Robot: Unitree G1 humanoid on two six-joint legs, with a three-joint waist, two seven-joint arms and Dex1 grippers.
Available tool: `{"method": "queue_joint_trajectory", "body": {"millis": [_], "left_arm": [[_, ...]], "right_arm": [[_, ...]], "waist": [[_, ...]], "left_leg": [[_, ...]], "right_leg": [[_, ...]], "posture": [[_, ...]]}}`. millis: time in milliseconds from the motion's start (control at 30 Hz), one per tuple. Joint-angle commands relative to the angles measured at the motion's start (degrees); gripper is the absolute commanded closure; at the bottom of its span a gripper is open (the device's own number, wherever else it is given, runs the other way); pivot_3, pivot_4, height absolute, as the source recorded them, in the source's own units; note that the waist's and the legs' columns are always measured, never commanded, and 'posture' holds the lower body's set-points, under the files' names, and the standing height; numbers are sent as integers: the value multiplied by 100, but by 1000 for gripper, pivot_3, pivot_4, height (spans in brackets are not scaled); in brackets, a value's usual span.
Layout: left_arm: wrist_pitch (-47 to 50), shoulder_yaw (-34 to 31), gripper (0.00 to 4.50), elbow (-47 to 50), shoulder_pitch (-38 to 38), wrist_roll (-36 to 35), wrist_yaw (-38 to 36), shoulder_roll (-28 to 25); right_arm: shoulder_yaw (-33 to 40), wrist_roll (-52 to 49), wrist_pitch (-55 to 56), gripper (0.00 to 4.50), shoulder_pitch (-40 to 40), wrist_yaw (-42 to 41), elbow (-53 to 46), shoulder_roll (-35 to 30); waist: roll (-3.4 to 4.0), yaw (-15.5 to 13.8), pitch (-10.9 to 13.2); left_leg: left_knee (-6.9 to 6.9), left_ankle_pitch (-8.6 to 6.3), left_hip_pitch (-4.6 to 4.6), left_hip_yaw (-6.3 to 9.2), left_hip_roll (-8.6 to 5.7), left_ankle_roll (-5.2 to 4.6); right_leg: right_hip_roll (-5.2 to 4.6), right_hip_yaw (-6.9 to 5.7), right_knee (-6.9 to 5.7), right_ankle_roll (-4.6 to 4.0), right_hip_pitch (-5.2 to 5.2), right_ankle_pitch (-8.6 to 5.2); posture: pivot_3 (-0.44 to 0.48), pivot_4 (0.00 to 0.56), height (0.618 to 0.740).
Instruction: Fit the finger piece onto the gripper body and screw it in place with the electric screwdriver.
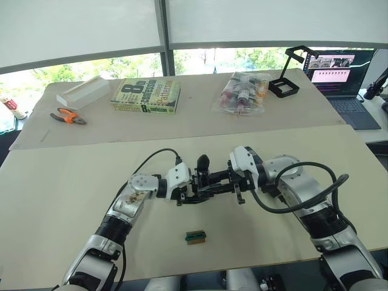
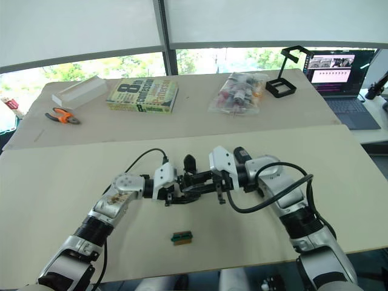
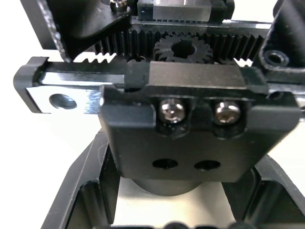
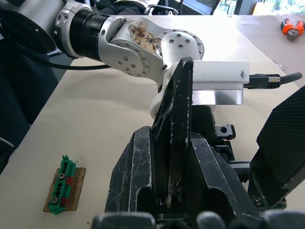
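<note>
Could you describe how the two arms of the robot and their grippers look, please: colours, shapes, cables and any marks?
Both arms are built of rounded silver-grey segments with black bands at the joints and white housings at the wrists. Black cables loop beside each forearm, a thick one at the right. The left gripper and right gripper have black pointed fingers, scratched on their surface. The left arm's silver wrist joint bears brownish stains and round screw holes.

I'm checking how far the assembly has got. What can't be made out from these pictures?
- Head views: whether the finger piece is seated on the gripper body; both grippers crowd it.
- Left wrist view: two screws show, but not their tightness; the body runs past the edges.
- Right wrist view: the right gripper clamps a black piece, its lower end hidden.
</note>
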State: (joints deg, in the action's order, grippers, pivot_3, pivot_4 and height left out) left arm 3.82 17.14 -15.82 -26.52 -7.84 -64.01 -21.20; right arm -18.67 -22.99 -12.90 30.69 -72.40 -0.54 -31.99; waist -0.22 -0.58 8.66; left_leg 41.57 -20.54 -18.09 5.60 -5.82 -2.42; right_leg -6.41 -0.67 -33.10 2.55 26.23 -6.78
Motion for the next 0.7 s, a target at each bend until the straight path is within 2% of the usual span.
{"method": "queue_joint_trajectory", "body": {"millis": [33,133,400,533,700], "left_arm": [[-218,-190,2164,277,-190,-117,-8,-21],[-227,-163,2164,326,-157,-113,-22,-18],[-246,-146,2164,294,-189,-99,-25,5],[-265,-157,2164,268,-204,-93,-44,-14],[-243,-171,2164,360,-141,-101,-101,-59]], "right_arm": [[-313,586,-373,4117,-286,-29,491,-310],[-314,529,-402,4117,-380,-49,364,-306],[-128,605,-849,4117,-647,797,-51,-251],[-170,601,-816,4117,-690,608,-54,-379],[-264,520,-778,4117,-368,277,294,-268]], "waist": [[0,0,0],[0,-3,0],[0,-5,0],[0,-3,0],[-1,-1,0]], "left_leg": [[0,0,0,0,0,0],[-1,0,-1,0,0,0],[-11,0,0,0,1,0],[-19,0,3,0,1,0],[-23,1,4,-1,1,0]], "right_leg": [[0,0,0,0,0,0],[0,-1,1,0,0,0],[-1,0,3,0,1,0],[0,0,5,1,1,-1],[0,1,8,1,0,-1]], "posture": [[0,150,738],[0,150,738],[0,150,738],[0,150,738],[0,150,738]]}}
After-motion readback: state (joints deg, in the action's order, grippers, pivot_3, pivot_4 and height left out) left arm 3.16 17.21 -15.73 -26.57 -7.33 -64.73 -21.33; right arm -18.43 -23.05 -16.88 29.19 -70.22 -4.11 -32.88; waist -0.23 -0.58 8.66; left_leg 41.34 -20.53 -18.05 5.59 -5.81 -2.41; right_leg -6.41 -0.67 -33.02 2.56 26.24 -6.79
